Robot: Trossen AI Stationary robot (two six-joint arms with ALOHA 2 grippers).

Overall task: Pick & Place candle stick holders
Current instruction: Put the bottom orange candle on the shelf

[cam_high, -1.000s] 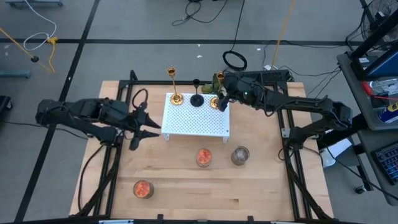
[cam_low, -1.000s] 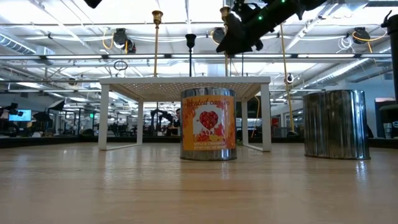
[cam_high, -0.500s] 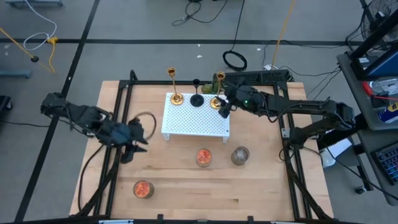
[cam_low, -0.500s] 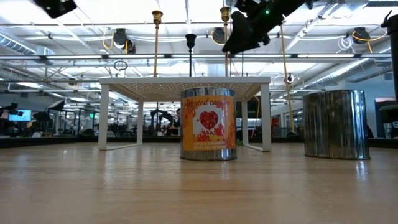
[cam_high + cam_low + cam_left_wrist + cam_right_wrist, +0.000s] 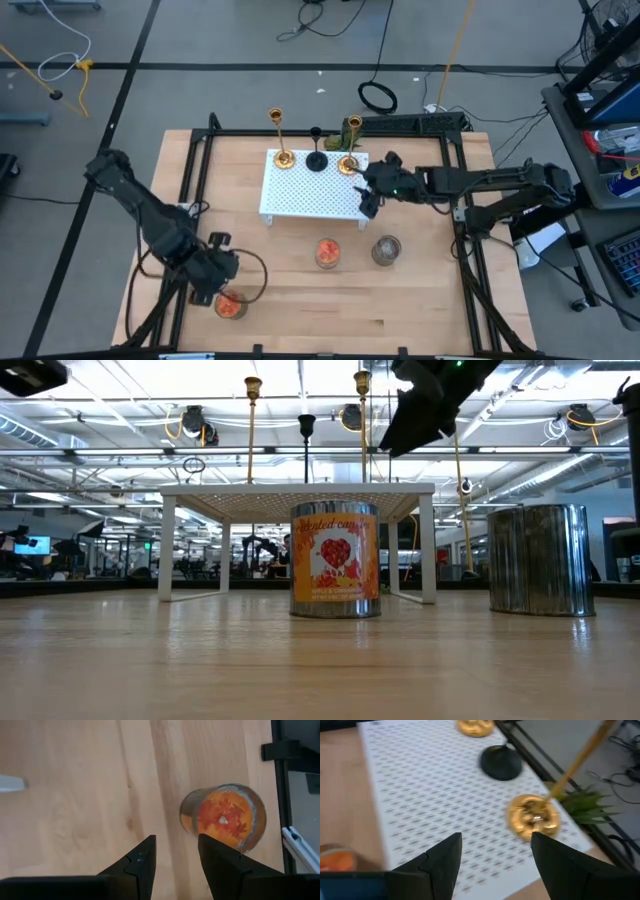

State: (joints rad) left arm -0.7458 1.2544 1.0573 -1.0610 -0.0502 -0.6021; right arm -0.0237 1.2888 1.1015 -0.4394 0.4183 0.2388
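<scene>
The right pincer (image 5: 368, 196), open and empty, sits nearest the upright gold candlestick (image 5: 348, 163), probably just right of it.

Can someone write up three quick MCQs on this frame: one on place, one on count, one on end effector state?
1. Where do the candle stick holders stand?
A. On the white perforated shelf
B. On the bare wood table
C. In the silver tin

2. How many holders are gold?
A. One
B. Two
C. Three

3. What is the right end effector doing?
A. Shut on a gold holder
B. Shut on the black holder
C. Open, holding nothing

Key:
1 A: the left gold holder, black holder and right gold holder all stand along the far edge of the white shelf.
2 B: two gold bases flank one black base in the right wrist view.
3 C: the right end effector hangs at the shelf's right edge, fingers apart, nothing between them. The left end effector hovers open beside an orange candle jar.
</scene>
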